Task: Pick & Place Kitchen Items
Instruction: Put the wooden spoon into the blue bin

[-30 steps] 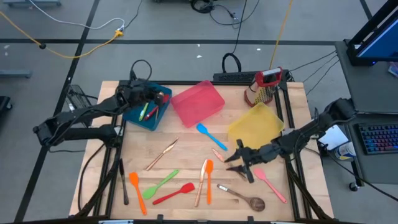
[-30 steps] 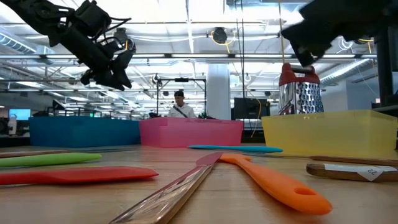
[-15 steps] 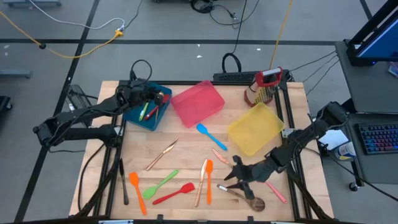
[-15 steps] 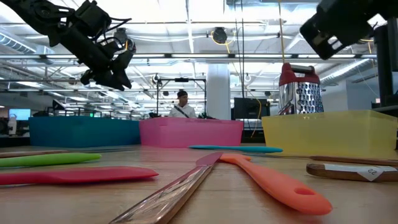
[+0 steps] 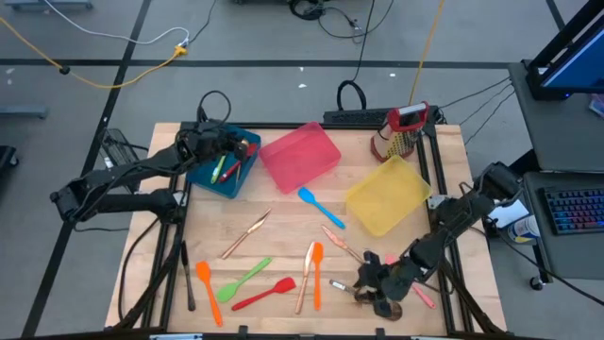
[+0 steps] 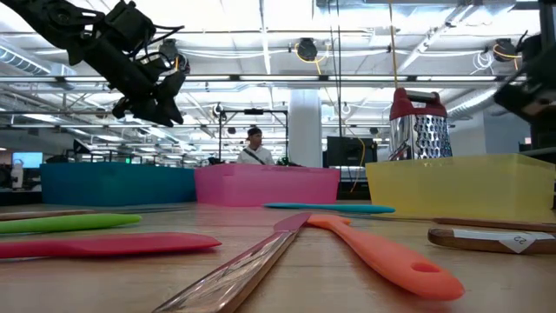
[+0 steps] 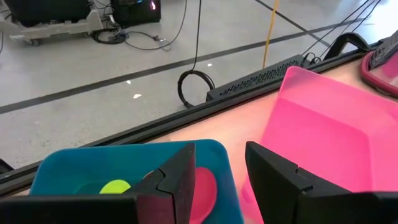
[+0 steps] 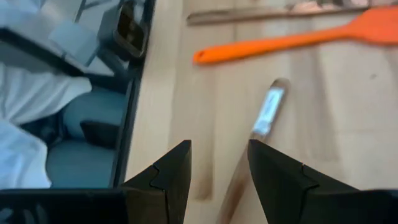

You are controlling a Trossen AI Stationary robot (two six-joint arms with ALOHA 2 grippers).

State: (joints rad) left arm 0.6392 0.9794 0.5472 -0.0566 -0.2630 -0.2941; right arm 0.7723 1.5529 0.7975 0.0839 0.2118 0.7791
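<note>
Kitchen items lie scattered on the wooden table (image 5: pixel 283 222): orange spatulas (image 5: pixel 208 288) (image 5: pixel 318 274), a green one (image 5: pixel 243 279), a red one (image 5: pixel 264 294), a blue one (image 5: pixel 319 206), copper cutlery (image 5: pixel 247 233) and a wooden spoon (image 5: pixel 382 304). My right gripper (image 5: pixel 361 283) hangs open just above the wooden spoon's handle (image 8: pixel 266 115), pointing slantwise down, and holds nothing. My left gripper (image 7: pixel 221 177) stands open and empty over the far right corner of the blue bin (image 5: pixel 225 162), where green and red utensils (image 5: pixel 226 170) lie.
A pink bin (image 5: pixel 300 156) and a yellow bin (image 5: pixel 389 194) sit at the back of the table, with a red-topped metal grater (image 5: pixel 404 132) at the far right corner. A pink spoon (image 5: pixel 422 295) lies partly under my right arm. A person (image 6: pixel 254 148) is in the room beyond.
My right gripper has swung toward the table's near edge and sunk, rolling and tipping as it went. It came from beside the yellow bin to just over the wooden spoon's handle and has stayed open. No utensil has moved.
</note>
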